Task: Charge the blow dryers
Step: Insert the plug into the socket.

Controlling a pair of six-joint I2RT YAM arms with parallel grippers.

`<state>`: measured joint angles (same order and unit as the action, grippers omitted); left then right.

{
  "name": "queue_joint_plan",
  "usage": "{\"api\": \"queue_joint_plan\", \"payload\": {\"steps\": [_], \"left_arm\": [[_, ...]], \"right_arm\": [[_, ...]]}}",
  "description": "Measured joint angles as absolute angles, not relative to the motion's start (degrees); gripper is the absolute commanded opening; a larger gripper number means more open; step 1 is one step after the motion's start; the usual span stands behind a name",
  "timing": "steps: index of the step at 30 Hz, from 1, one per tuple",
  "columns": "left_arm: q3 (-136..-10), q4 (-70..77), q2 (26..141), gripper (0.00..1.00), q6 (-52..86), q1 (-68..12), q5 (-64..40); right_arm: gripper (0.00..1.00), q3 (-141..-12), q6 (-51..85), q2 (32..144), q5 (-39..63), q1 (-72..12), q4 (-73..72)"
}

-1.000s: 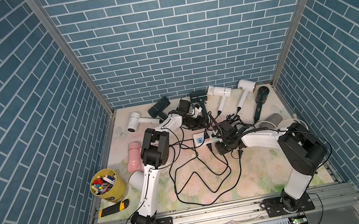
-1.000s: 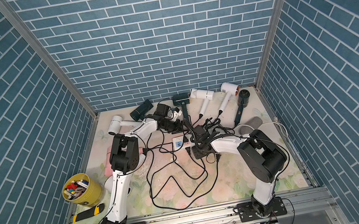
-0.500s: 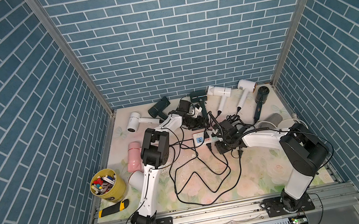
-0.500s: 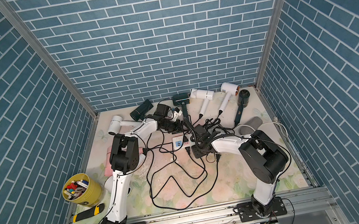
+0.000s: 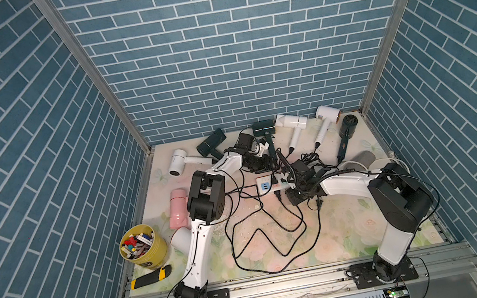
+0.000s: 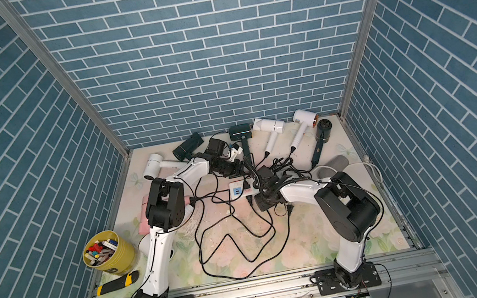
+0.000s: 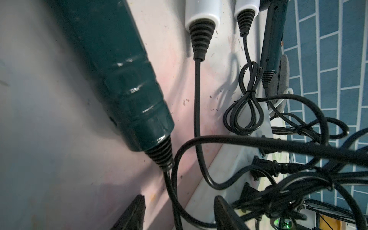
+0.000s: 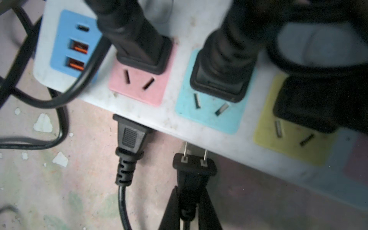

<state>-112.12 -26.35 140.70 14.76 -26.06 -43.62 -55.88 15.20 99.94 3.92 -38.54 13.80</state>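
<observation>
Several blow dryers lie along the back of the mat: white ones (image 5: pixel 178 163) (image 5: pixel 290 122) (image 5: pixel 325 114), dark ones (image 5: pixel 211 143) (image 5: pixel 346 127), and a pink one (image 5: pixel 179 211) at the left. The dark green dryer's handle (image 7: pixel 123 79) fills the left wrist view. Its cord runs between the fingers of my left gripper (image 7: pixel 179 199), which is open. My right gripper (image 8: pixel 189 191) is shut on a black two-prong plug (image 8: pixel 194 167). The prongs point at the side of the white power strip (image 8: pixel 179 119), below the teal socket. The pink, teal and yellow sockets each hold a black plug.
Another plug (image 8: pixel 130 137) is plugged into the strip's side. Cord loops (image 5: pixel 266 237) sprawl over the front of the mat. A yellow cup of markers (image 5: pixel 143 247) and a utility knife (image 5: pixel 150 277) sit front left. A grey cylinder (image 5: pixel 364 158) lies at the right.
</observation>
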Motion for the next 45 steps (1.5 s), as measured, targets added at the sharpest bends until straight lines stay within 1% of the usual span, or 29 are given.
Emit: {"api": "queue_joint_plan", "payload": {"steps": [8,19,29,35,45], "left_arm": [[-111.8,-25.8,140.7,0.6,14.6,-26.2,-44.1],[-111.4,-25.3,140.7,0.6,14.5,-26.4,-44.5],[-102.8,-17.5,137.1,0.59,14.7,-28.2,-45.3],[-98.0,-12.8,134.9,0.59,15.0,-28.6,-44.9],[-98.0,-13.9,134.6,0.59,14.1,-28.8,-45.3]], "right_arm": [[0.0,-55.0,13.0,99.9,3.9,-38.5,11.9],[0.0,-55.1,13.2,99.9,2.8,-38.5,12.1],[0.0,-56.0,13.0,99.9,3.9,-37.6,14.4],[0.0,-56.2,11.5,99.6,6.6,-35.8,15.6],[0.0,-56.7,4.7,99.5,9.6,-33.5,17.7]]}}
